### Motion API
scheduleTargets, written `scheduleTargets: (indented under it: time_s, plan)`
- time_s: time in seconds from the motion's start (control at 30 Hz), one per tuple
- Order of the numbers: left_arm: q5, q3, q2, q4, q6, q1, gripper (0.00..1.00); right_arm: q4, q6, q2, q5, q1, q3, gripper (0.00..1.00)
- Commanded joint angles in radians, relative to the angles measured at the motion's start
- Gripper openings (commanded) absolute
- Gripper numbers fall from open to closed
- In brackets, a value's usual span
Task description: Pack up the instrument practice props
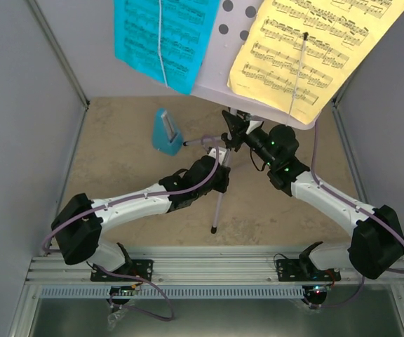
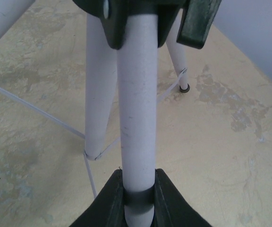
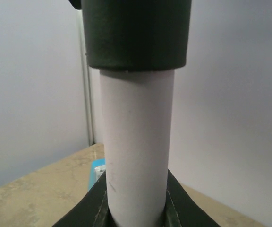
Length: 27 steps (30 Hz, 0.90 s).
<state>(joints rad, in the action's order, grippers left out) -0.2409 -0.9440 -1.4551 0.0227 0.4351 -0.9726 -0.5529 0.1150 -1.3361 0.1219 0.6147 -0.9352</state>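
left hand [image 2: 138, 198] clamped on music stand [image 2: 136, 118] pole, right hand [image 3: 136, 205] clamped on same stand

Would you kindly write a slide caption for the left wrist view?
Left fingers clamp a tube of the lilac music stand above the tan table.

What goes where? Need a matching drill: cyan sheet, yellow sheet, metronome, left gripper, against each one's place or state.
Things:
1. cyan sheet
2. yellow sheet
3. metronome
4. left gripper

Places or states:
A. on the table, left of the music stand in the top view
B. shut on the music stand's tube
C. right half of the desk
D. left half of the desk

Pairs: 1-D, 2-C, 3-A, 4-B
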Motion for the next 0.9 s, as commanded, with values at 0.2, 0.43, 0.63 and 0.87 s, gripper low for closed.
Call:
scheduleTargets:
  time_s: [0.2,0.43,0.63,0.87]
  plan:
    - [0.026,-0.008,0.077,-0.080,-0.040,0.029,0.92,0.008,-0.070,0.012,0.192,-0.097,-0.008,0.01]
    - [0.203,0.086,0.296,0.027,-0.053,0.126,0.99,-0.046,-0.079,-0.034,0.560,-0.261,-0.050,0.01]
    - [0.338,0.102,0.433,0.127,-0.042,0.228,0.99,0.022,-0.151,-0.153,0.706,-0.331,-0.178,0.01]
    - [0.467,0.053,0.504,0.261,-0.056,0.294,0.99,0.175,-0.296,-0.253,0.719,-0.349,-0.303,0.01]
